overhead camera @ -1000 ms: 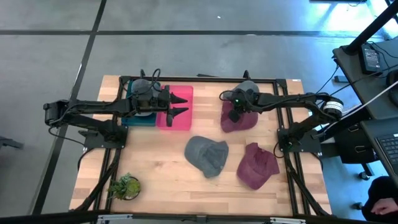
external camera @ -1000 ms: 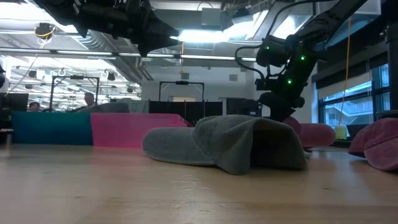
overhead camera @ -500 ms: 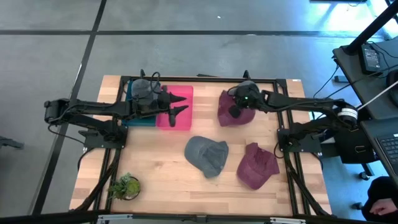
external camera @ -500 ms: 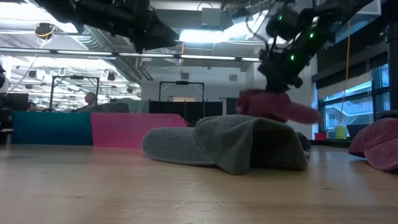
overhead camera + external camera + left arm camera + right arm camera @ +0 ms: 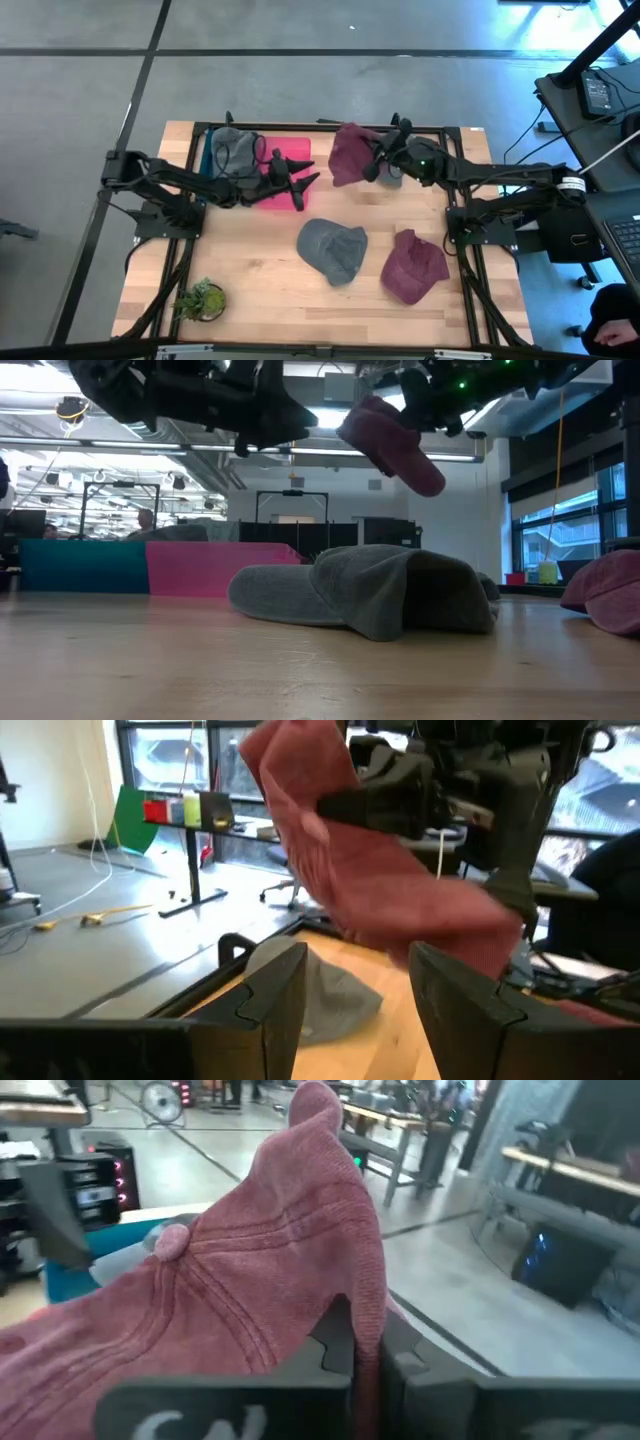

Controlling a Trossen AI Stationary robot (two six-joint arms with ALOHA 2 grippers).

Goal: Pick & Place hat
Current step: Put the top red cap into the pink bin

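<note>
A maroon hat (image 5: pixel 348 153) hangs in the air over the table's far middle, shut in my right gripper (image 5: pixel 370 166); it also shows in the low view (image 5: pixel 392 444) and in the right wrist view (image 5: pixel 250 1290). My left gripper (image 5: pixel 306 190) is open and empty just left of the hat, by the pink bin (image 5: pixel 284 160); its fingers (image 5: pixel 272 992) point at the hat (image 5: pixel 385 885). A grey hat (image 5: pixel 333 250) and a second maroon hat (image 5: pixel 413 266) lie flat on the table. My right gripper pinches an edge of the maroon hat (image 5: pixel 366 1318) between its two fingers, coming roughly level from the table's right side. The hat is lifted clear of the table. Its crown reaches from the fingers toward the table's left and droops in the low view.
A teal bin (image 5: pixel 212 172) left of the pink bin holds another grey hat (image 5: pixel 232 145). A small green plant (image 5: pixel 201 298) stands at the near left. A dark frame (image 5: pixel 330 127) borders the far edge. Bare wood lies near the front.
My right gripper has lifted the maroon hat off the table's far right and carried it up and toward the left; the hat now hangs clear. My left gripper has moved slightly toward the right, turning toward the hat.
</note>
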